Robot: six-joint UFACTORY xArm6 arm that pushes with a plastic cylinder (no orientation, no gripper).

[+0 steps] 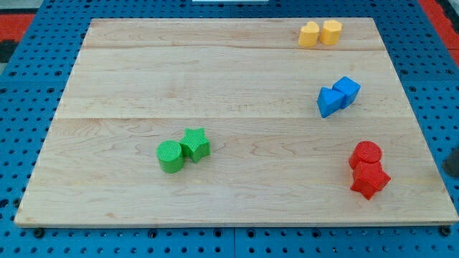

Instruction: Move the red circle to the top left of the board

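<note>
Camera view, red circle (366, 153) touching red star (370, 180), my tip (451, 172) (blurred, no hand, grips nothing) well apart at right.

Our tip (451, 174) at view's right edge, just off board (215, 72), right of red circle (366, 153). Red circle touching red star (370, 180) below it. Green, blue, yellow pairs elsewhere.

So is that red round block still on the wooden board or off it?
On it. The red circle sits on the board near the view's right edge, touching the red star.
</note>
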